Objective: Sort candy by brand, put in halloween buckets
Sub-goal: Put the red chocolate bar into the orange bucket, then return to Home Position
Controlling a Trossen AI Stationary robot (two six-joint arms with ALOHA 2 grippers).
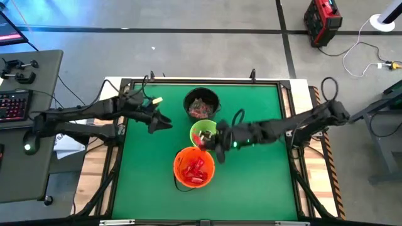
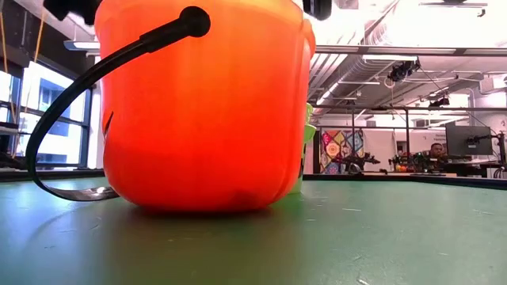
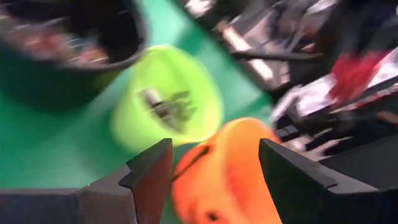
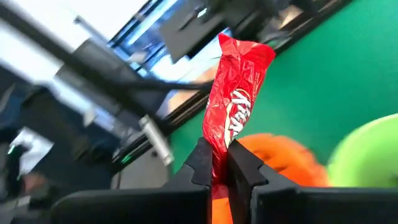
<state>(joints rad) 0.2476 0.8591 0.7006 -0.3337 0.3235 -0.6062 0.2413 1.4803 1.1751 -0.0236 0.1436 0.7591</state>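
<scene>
Right tool (image 4: 219, 163): mine, fingers pinched tight on the lower end of a red KitKat piece (image 4: 236, 106), which stands up out of the pinch; seen from above, this tool (image 1: 217, 147) hangs over the lime green bucket, just behind the orange bucket.
Left tool (image 3: 214, 171): fingers held apart, nothing between them; from above it (image 1: 164, 123) sits left of the lime green bucket, well clear of the orange bucket, aimed toward the buckets.
Orange bucket (image 1: 193, 167): my landmark, on the green surface (image 1: 257, 188), nearest the front edge; red wrapped candy (image 1: 195, 168) lies inside; its black handle (image 2: 95, 71) droops down the side to the surface.
Lime green bucket (image 1: 203, 134): just behind the orange bucket; a few dark-wrapped pieces (image 3: 166, 106) sit at its bottom.
Black bucket (image 1: 201, 103): farthest behind the orange bucket, beyond the green one, holding mixed red and dark wrappers.
</scene>
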